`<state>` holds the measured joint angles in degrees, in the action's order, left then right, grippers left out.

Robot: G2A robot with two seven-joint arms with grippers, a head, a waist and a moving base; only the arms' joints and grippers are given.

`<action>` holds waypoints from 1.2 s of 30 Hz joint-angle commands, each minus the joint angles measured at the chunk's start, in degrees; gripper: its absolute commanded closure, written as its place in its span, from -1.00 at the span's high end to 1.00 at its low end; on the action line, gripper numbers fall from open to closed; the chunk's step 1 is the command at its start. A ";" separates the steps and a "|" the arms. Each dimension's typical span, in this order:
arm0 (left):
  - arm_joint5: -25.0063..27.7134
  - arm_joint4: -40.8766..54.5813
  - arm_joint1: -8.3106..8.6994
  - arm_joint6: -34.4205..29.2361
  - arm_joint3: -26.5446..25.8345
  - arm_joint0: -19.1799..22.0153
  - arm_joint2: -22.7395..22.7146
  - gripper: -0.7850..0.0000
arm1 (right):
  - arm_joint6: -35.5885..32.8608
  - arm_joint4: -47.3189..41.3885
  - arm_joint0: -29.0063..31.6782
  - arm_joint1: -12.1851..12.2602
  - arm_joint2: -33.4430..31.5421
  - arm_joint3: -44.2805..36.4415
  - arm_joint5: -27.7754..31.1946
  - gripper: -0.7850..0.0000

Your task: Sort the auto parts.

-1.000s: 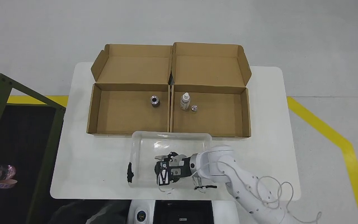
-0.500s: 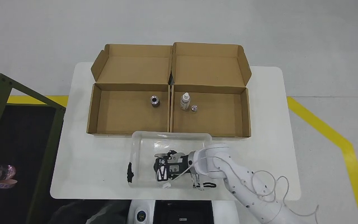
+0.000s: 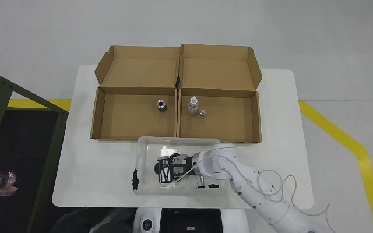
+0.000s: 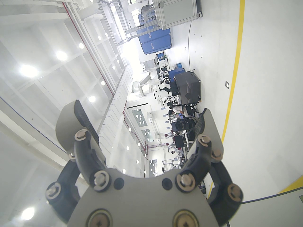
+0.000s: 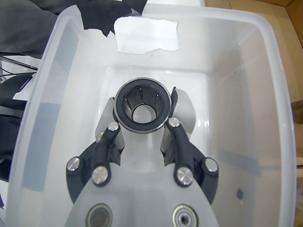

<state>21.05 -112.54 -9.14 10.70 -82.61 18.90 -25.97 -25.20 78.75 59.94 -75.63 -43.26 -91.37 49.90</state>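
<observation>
- White table (image 3: 280, 116), rounded corners, on a pale grey floor (image 3: 186, 29).
- Yellow floor line (image 3: 335, 131) runs diagonally past the table's right side. A second short stretch shows at the left.
- Olive-green frame (image 3: 26, 92) at the left edge, with a black surface inside it.
- Torn black tape (image 5: 106, 15) overlaps one corner of a torn white paper patch (image 5: 146, 36).
- Hall behind: rows of round ceiling lights (image 4: 28, 70), red pipe (image 4: 78, 31), metal-framed glazed enclosure (image 4: 165, 1), blue cabinets (image 4: 153, 40) just beside it, workbenches (image 4: 182, 124) further along.

Bright even overhead light; ceiling lamps (image 4: 28, 70) flare; soft shadows; fisheye edges.
</observation>
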 commanded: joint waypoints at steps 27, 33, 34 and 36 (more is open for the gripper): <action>0.00 0.00 0.00 0.00 0.00 0.00 0.00 1.00 | 4.06 -2.41 -1.76 0.60 -1.97 -7.29 -1.16 -1.00; 0.00 0.00 0.00 0.00 0.00 0.00 0.00 1.00 | 4.66 -2.23 -1.68 0.83 -2.51 -8.79 -1.53 -1.00; 0.00 0.00 0.00 0.00 0.00 0.00 0.00 1.00 | 4.75 -2.24 -1.69 0.86 -2.62 -8.96 -1.60 -1.00; 0.00 0.00 0.00 0.00 0.00 0.00 0.00 1.00 | 4.80 -2.29 -1.72 0.93 -2.78 -9.22 -1.66 -1.00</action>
<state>21.05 -112.54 -9.14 10.70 -82.61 18.90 -25.97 -20.43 76.50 58.24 -74.72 -45.97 -100.50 48.27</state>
